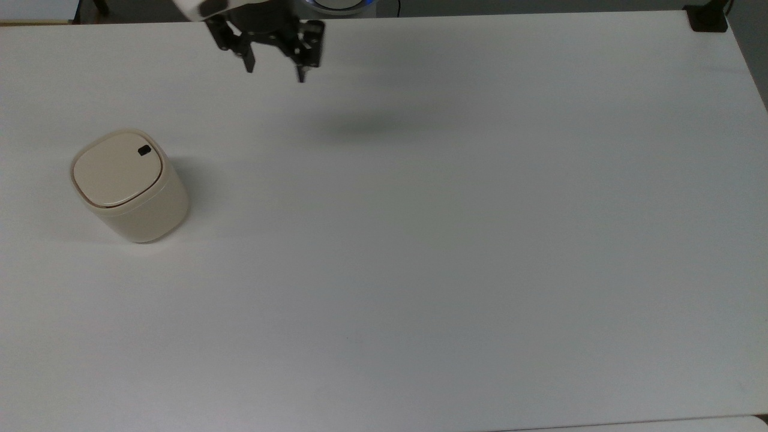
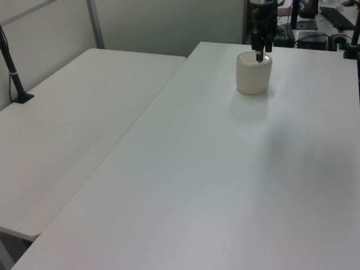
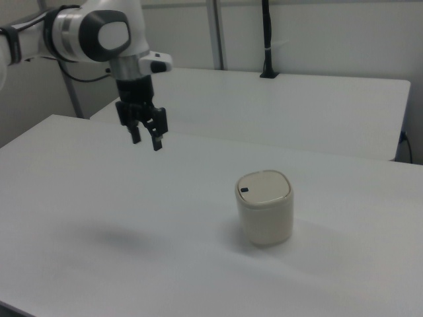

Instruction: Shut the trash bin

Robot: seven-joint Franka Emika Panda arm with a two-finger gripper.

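Gripper (image 1: 275, 68) hangs in the air above the white table (image 1: 456, 240), its 2 fingers spread wide with nothing between them. Trash bin (image 1: 128, 186) stands upright on the table, well apart from the gripper: down toward the top view's left, and off to the right view's right (image 3: 265, 207). Its lid (image 1: 117, 168) lies flat and closed, black latch mark (image 1: 144, 150) on the corner nearest the gripper. Bare tabletop between them. A second white table (image 3: 297, 109) sits behind the gripper in the right view, with a black post (image 3: 267, 39) on it.
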